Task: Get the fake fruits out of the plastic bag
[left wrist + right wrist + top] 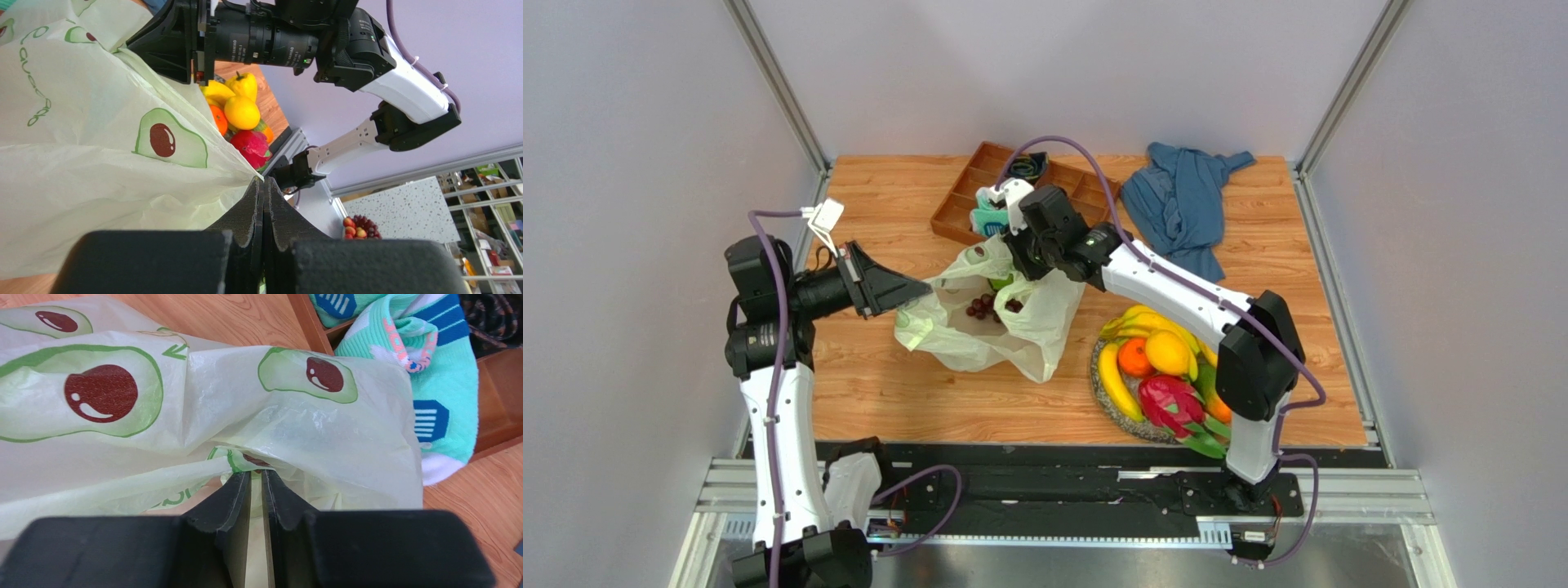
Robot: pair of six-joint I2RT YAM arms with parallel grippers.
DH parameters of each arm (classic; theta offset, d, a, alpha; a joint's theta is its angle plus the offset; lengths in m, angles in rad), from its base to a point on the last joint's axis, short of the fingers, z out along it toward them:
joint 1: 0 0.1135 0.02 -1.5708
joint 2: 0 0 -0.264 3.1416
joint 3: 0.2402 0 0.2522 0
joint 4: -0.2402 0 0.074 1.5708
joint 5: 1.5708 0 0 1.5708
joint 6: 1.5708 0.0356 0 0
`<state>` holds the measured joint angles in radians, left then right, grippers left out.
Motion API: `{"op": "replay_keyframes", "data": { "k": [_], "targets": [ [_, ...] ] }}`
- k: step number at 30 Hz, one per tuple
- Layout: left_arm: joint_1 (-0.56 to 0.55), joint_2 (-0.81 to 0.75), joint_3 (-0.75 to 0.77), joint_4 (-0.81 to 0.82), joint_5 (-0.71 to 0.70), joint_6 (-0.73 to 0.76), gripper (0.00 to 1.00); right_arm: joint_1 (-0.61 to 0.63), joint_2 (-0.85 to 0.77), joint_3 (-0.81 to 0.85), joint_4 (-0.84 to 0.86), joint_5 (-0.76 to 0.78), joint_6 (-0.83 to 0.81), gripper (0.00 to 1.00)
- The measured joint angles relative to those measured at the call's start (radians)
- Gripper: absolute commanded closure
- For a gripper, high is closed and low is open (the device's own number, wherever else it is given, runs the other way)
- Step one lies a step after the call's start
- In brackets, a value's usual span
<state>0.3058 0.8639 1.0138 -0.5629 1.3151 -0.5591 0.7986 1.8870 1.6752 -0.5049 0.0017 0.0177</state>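
Observation:
The plastic bag [995,331] lies crumpled mid-table, pale yellow-green with avocado prints, its mouth pulled open between both grippers. Dark purple grapes [983,306] show inside it. My left gripper [918,293] [264,184] is shut on the bag's left edge [110,184]. My right gripper [1020,263] [256,474] sits at the bag's far rim [245,416], jaws a narrow slit apart with film bunched at their tips. Other fake fruits lie on a plate [1133,429] to the right: bananas [1118,382], an orange [1134,357], a mango [1168,352] and a dragon fruit [1169,404].
A wooden compartment tray [962,206] stands behind the bag with teal-white rolled socks [992,218] [423,361] in it. A blue cloth garment [1185,196] lies at the back right. The right arm reaches over the table between plate and bag.

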Motion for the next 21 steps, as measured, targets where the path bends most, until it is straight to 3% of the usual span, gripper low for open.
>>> {"op": "replay_keyframes", "data": {
  "k": [4, 11, 13, 16, 21],
  "targets": [
    [0.0, -0.011, -0.006, -0.05, -0.001, 0.048, 1.0, 0.013, -0.061, -0.064, 0.01, 0.016, -0.016, 0.77],
    [-0.028, 0.05, -0.044, -0.146, -0.126, 0.131, 1.0, 0.085, -0.078, -0.122, 0.017, 0.067, -0.139, 0.75],
    [-0.047, 0.082, -0.027, -0.161, -0.147, 0.146, 1.0, 0.106, -0.08, -0.121, 0.017, 0.085, -0.183, 0.67],
    [-0.072, 0.117, 0.023, -0.155, -0.164, 0.152, 1.0, 0.106, -0.094, -0.105, -0.002, 0.041, -0.23, 0.62],
    [-0.09, 0.175, 0.096, -0.085, -0.165, 0.114, 1.0, 0.105, -0.137, -0.034, -0.032, -0.145, -0.249, 0.73]
  ]
}}
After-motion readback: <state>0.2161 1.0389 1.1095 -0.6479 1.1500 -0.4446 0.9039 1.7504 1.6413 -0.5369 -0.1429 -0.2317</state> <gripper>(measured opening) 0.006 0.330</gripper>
